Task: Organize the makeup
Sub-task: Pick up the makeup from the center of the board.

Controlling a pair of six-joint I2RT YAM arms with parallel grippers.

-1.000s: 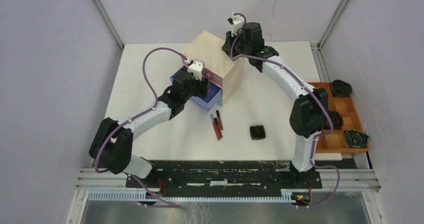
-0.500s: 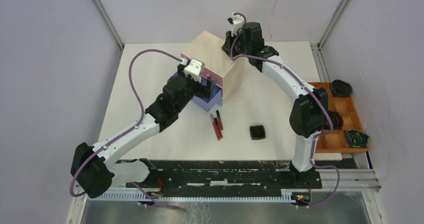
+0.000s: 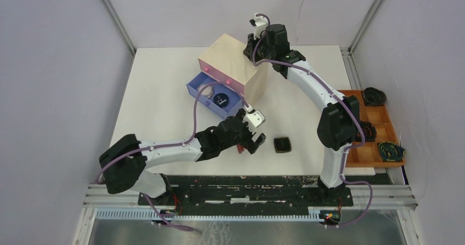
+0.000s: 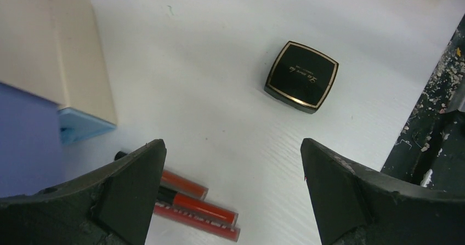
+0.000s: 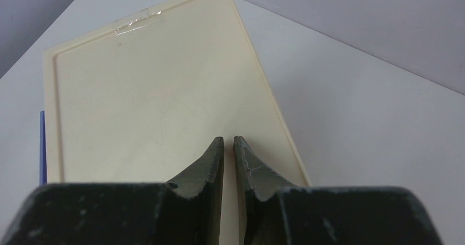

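Note:
Three slim red tubes with black caps lie side by side on the white table, just below my left gripper's left finger. A black square compact with gold trim lies ahead of that gripper; it also shows in the top view. My left gripper is open and empty, low over the table between tubes and compact. The purple drawer of the beige box stands open with a dark compact inside. My right gripper is shut and empty over the box's top.
An orange-brown tray with dark coiled items stands at the table's right edge. A blue drawer sticks out a little at the box's base. The black rail runs along the near table edge.
My left arm has swung away from the drawers to the front of the table, over the tubes. The purple drawer now shows open with a dark compact inside. The right arm has not moved.

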